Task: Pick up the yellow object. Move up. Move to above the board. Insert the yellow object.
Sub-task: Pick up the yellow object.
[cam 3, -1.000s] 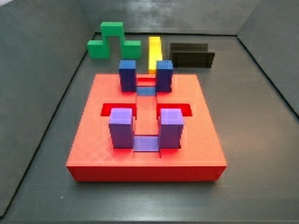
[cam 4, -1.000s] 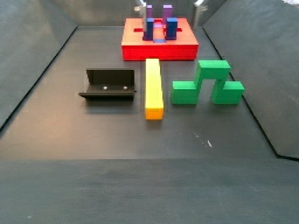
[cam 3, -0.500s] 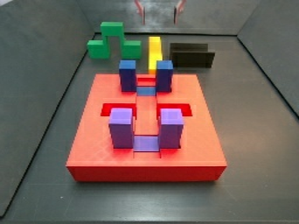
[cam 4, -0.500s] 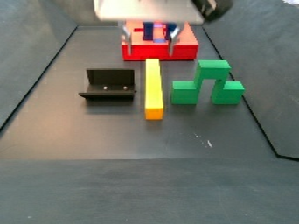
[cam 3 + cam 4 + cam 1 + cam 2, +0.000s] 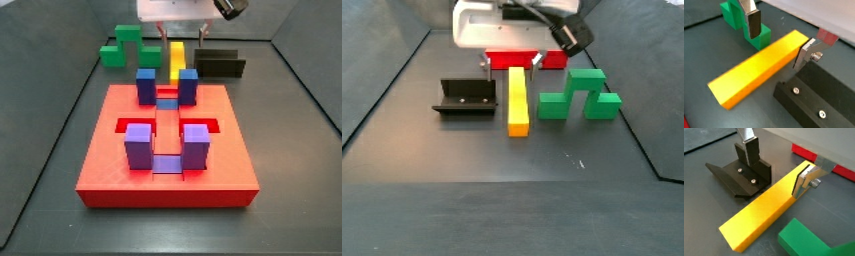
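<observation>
The yellow object (image 5: pixel 517 100) is a long bar lying flat on the dark floor between the fixture and the green blocks; it also shows in a side view (image 5: pixel 177 55) and in both wrist views (image 5: pixel 757 67) (image 5: pixel 767 205). The gripper (image 5: pixel 512 63) is open and empty, low over the bar's middle, one finger on each side of the bar in both wrist views (image 5: pixel 777 46) (image 5: pixel 775 175). The red board (image 5: pixel 167 160) carries two dark-blue and two purple posts. In a side view (image 5: pixel 509 60) the gripper partly hides it.
The black fixture (image 5: pixel 465 97) stands beside the bar on one side and also shows in a wrist view (image 5: pixel 741 173). The green stepped blocks (image 5: pixel 580 95) stand on the other side, one close to a finger (image 5: pixel 753 22) in a wrist view. Dark walls ring the floor.
The gripper has come into view from above and moved down over the middle of the yellow bar. The bar and board have not moved.
</observation>
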